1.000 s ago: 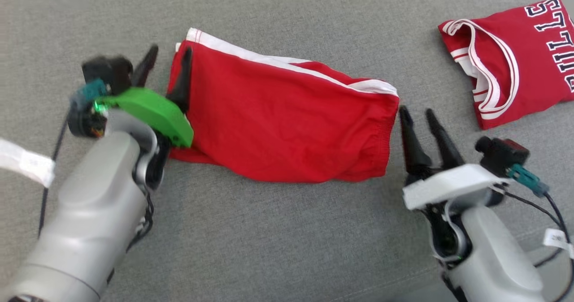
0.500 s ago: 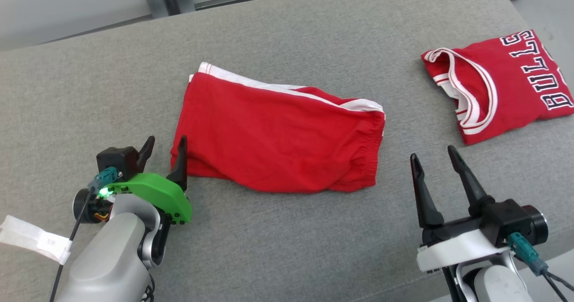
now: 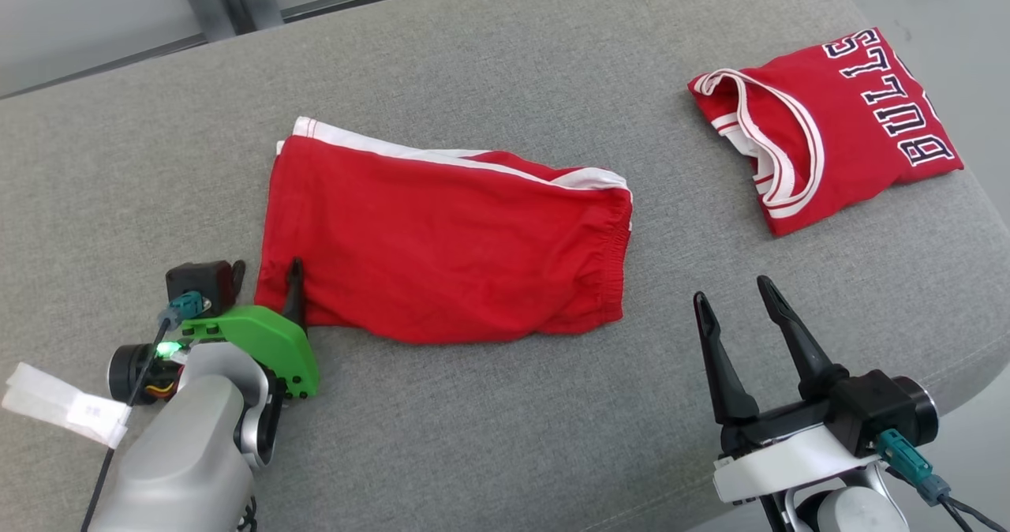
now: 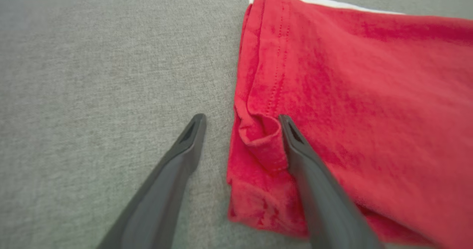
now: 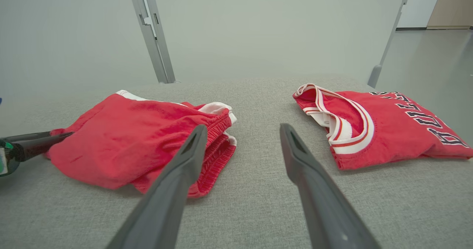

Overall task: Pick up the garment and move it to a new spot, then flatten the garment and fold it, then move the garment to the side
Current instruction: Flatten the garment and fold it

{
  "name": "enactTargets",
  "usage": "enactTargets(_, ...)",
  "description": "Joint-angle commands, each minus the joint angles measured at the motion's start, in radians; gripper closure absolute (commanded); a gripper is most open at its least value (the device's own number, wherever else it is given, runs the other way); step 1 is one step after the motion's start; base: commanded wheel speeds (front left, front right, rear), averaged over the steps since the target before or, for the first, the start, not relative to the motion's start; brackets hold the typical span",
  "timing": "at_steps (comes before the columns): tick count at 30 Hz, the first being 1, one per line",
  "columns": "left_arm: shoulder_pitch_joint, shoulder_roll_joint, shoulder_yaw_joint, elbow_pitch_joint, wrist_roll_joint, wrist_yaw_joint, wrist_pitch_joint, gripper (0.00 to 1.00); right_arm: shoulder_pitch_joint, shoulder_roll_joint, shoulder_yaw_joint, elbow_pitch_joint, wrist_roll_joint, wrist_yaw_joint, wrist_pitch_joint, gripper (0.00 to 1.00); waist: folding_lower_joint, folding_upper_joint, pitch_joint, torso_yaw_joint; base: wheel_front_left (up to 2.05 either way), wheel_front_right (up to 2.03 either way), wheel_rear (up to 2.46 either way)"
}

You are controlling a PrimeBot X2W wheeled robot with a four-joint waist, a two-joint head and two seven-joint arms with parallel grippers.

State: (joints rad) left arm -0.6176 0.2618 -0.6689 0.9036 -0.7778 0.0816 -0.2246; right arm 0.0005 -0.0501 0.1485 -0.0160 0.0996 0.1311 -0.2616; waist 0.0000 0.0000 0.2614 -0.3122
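Note:
The garment, red shorts [image 3: 442,248] with a white side stripe, lies folded flat on the grey cushion [image 3: 489,58]. My left gripper [image 3: 266,267] is open at the shorts' near left corner. In the left wrist view the left gripper [image 4: 242,119] straddles the hem: one finger rests on the shorts [image 4: 351,94] beside a curled-up corner, the other on bare cushion. My right gripper [image 3: 732,290] is open with nothing in it, apart from the elastic waistband and nearer to me. The right wrist view has the right gripper [image 5: 242,128] pointing between the shorts [image 5: 129,138] and the jersey.
A folded red BULLS jersey [image 3: 821,129] lies at the far right, also in the right wrist view [image 5: 384,127]. The cushion's edge [image 3: 978,342] drops off at the right. Grey frame posts [image 5: 151,31] stand behind. A white tag [image 3: 63,413] hangs from the left arm's cable.
The head camera has shifted. My left gripper has moved from the shorts' far left hem to the near left corner. My right gripper has backed away from the waistband.

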Motion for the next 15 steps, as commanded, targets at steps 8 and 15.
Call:
enactTargets(8,0.087,-0.073,-0.05,0.074,-0.023,-0.061,0.078,1.0,0.007,-0.001,-0.03,-0.011,-0.003,-0.001,-0.004,0.0,0.0,0.0,0.0,0.013,0.0,0.0,0.0)
enactTargets(15,0.135,-0.07,-0.011,0.068,-0.044,-0.053,-0.003,1.0,0.008,-0.001,-0.069,0.033,-0.064,-0.001,-0.004,0.0,0.0,0.0,-0.029,0.062,0.0,0.0,0.0)
